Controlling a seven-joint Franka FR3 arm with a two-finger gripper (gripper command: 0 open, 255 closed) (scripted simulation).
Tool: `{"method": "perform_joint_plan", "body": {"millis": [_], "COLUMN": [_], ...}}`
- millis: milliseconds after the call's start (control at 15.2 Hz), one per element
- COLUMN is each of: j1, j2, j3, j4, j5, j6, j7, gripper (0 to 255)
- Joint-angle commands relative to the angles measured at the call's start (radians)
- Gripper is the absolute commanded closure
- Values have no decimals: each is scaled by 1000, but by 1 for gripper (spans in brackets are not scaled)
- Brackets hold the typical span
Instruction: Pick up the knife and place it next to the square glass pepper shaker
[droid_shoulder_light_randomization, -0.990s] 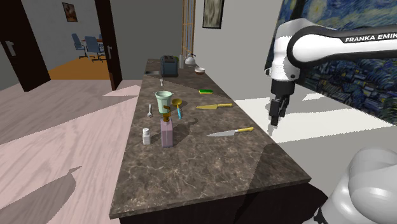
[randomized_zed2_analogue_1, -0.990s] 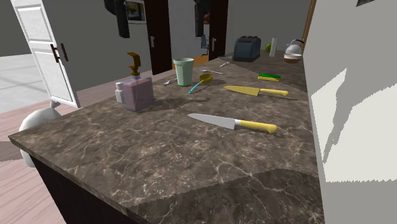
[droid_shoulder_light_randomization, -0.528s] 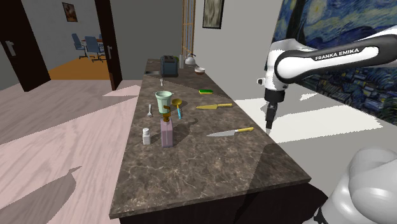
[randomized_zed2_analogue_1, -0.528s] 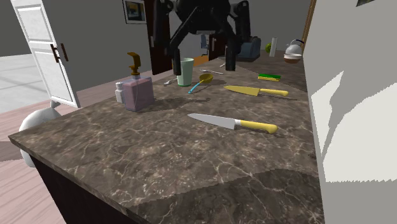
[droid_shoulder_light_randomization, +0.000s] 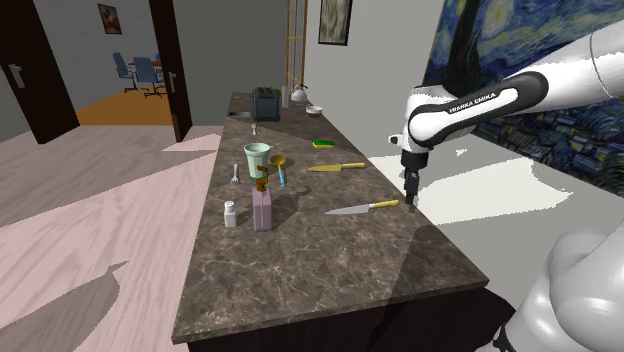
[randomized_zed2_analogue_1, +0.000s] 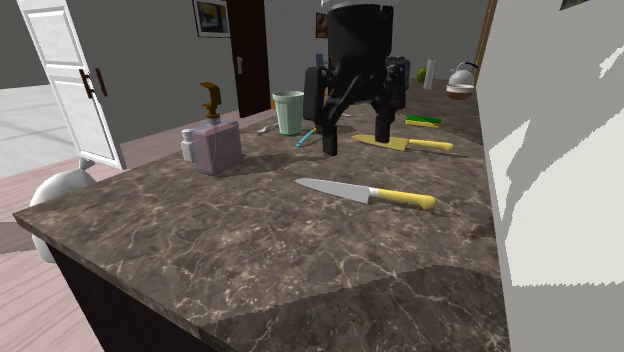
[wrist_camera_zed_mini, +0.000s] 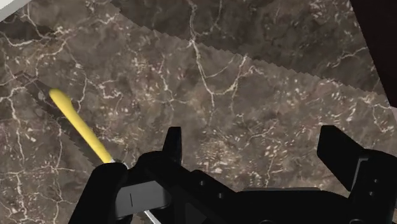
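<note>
A dark marbled surface (droid_shoulder_light_randomization: 300, 270) stands on pale wood floor (droid_shoulder_light_randomization: 90, 200), a starry painting (droid_shoulder_light_randomization: 580, 150) behind. The claw (droid_shoulder_light_randomization: 409, 200) hangs released, fingers apart, near the yellow-handled knife (droid_shoulder_light_randomization: 362, 208).

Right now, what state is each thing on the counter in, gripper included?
gripper: open, empty, above the counter.
silver-bladed knife: lying flat, not held.
all-yellow knife: lying flat.
cup: upright.
soap dispenser: upright.
shaker: upright, beside the soap dispenser.
</note>
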Motion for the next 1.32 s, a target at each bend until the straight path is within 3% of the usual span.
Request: {"method": "perform_joint_plan", "body": {"millis": [0,396,858,990,1254], "j1": [16,33,-41,-69,-82], "j2": [87,349,638,714,753], "j3": [-31,-71,6,39,55], "j4": [33,167,383,455,464], "j5": [27,180,368,402,420], "j6": [64,202,273,280,311], "j7": [-93,-389,-702,-772,-791], "gripper": [0,0,0,0,0]}}
